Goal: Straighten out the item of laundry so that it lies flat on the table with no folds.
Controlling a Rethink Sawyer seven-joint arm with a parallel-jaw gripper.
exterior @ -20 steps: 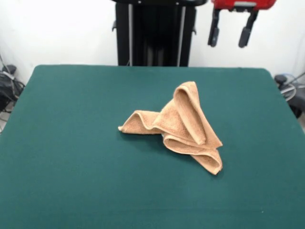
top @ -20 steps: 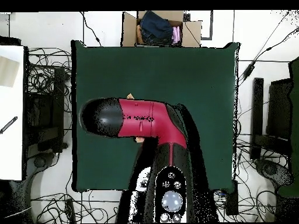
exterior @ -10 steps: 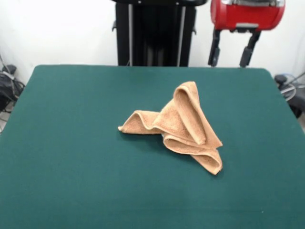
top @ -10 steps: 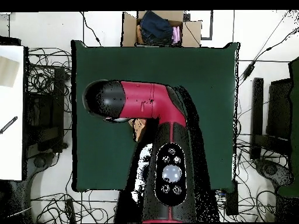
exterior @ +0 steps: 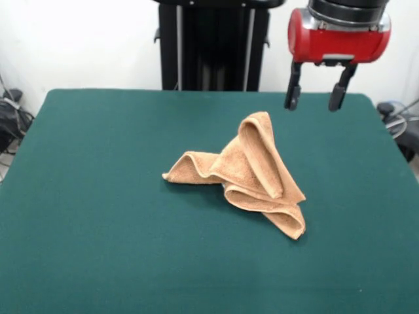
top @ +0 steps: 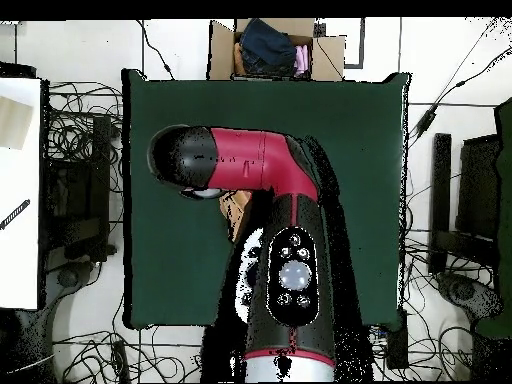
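Green table [exterior: 98, 196], crumpled towel [exterior: 252, 173]

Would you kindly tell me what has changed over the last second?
The gripper has come down further into the front view, open and empty, above the table's far side. It took hold of nothing. The towel stayed crumpled and untouched where it was.

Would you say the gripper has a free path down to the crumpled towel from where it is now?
Probably yes. The gripper hangs open above the table's far side, apart from the towel, and nothing stands between them. The towel lies bunched in raised folds, with bare cloth all round.
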